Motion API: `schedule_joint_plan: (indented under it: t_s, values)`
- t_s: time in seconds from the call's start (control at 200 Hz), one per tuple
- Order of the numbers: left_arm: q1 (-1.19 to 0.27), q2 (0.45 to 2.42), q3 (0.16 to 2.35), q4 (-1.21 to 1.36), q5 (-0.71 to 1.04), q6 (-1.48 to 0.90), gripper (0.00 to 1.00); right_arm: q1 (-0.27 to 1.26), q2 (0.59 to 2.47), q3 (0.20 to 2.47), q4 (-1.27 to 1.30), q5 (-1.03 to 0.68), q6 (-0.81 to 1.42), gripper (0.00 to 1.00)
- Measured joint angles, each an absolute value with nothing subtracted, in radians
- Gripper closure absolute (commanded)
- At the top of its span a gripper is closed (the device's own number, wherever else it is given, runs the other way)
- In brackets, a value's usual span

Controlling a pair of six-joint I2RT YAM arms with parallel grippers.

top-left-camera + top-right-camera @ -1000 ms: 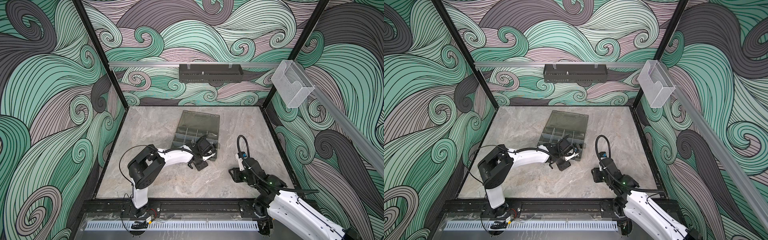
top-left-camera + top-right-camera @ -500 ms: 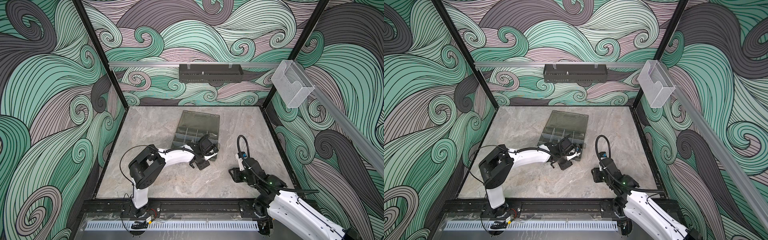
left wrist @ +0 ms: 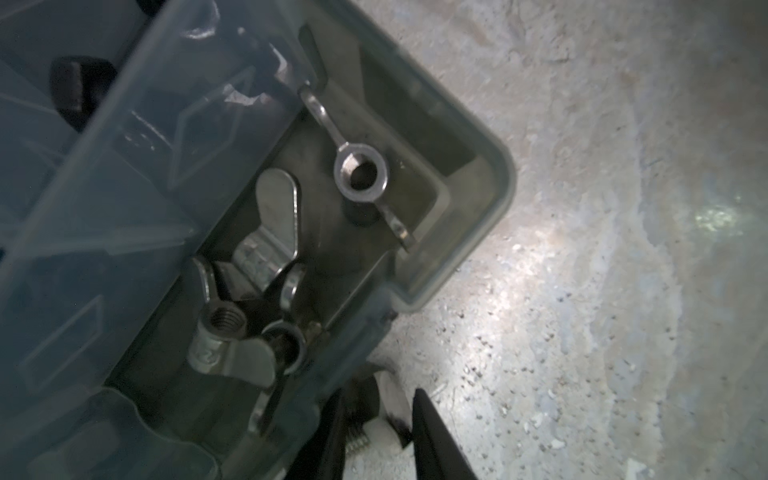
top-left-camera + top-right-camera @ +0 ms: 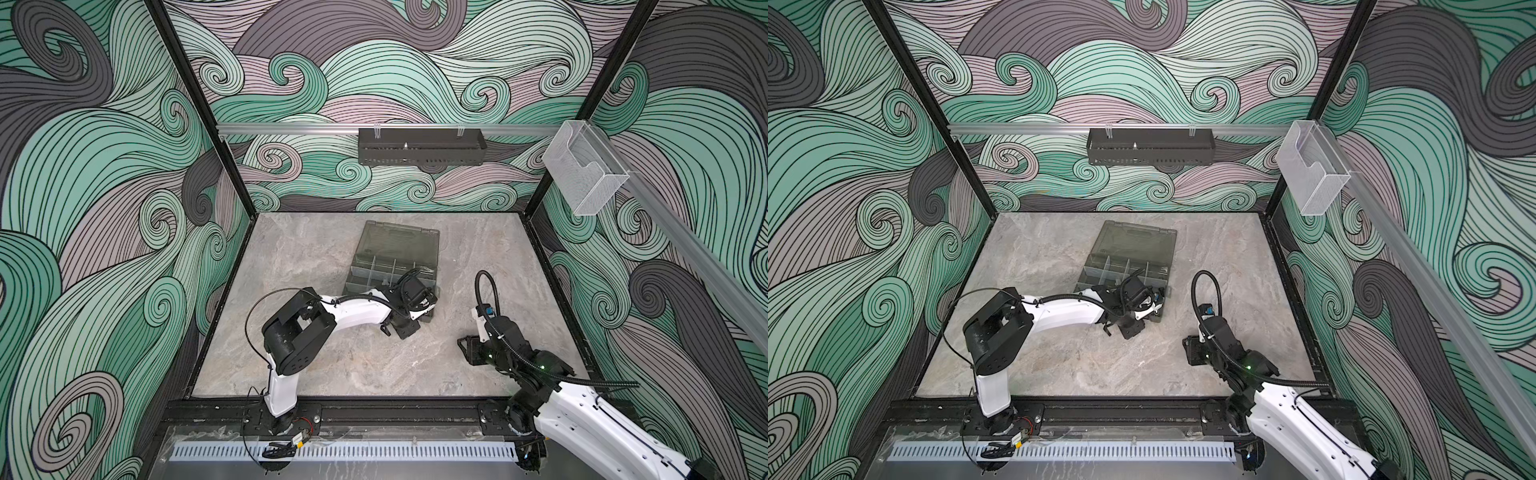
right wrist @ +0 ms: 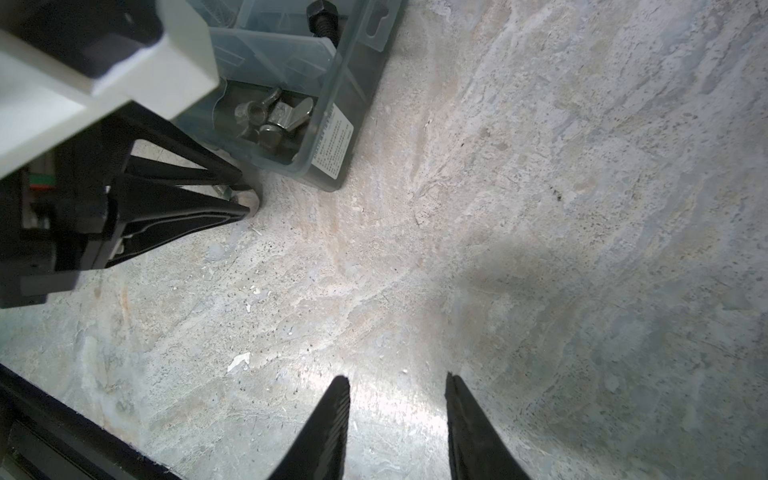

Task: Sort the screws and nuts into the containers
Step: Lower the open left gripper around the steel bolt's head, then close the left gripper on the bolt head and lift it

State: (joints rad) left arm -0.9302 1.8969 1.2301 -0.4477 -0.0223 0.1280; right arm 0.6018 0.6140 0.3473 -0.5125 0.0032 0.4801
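The smoky grey organiser case (image 4: 395,245) lies open mid-table, its containers (image 4: 374,272) toward the front. Several silver winged nuts (image 3: 360,174) lie in the corner cell, also seen in the right wrist view as nuts (image 5: 274,116). A black screw (image 5: 322,18) stands in the neighbouring cell. On the table just outside that corner, my left gripper (image 3: 380,399) is shut on a silver screw (image 3: 390,409); its fingers (image 5: 199,216) pinch it low on the marble. My right gripper (image 5: 397,378) hangs open over bare marble, to the right of the case (image 4: 466,347).
A black perforated tray (image 4: 422,146) hangs on the back wall rail. A white wire-mesh basket hangs on the right wall rail. The black frame rail (image 4: 374,411) bounds the table's front edge. A white fleck (image 5: 239,360) lies on the marble.
The left gripper's jaws have narrowed onto the silver screw beside the case's corner. The right arm has not moved.
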Motion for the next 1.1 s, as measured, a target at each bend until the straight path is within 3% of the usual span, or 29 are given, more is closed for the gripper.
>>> schedule_joint_plan:
  t_s: [0.285,0.525,1.101]
  values:
    - [-0.937,1.887,1.196,-0.434,-0.021,0.089,0.7,0.602,0.61,0.347,-0.513,0.003,0.48,0.6]
    - [-0.952,1.848,1.143,-0.434,-0.015,0.056,0.56,0.602,0.61,0.347,-0.513,0.003,0.48,0.61]
    - [-0.953,1.834,1.123,-0.482,-0.034,0.087,0.57,0.602,0.599,0.347,-0.513,0.003,0.48,0.6]
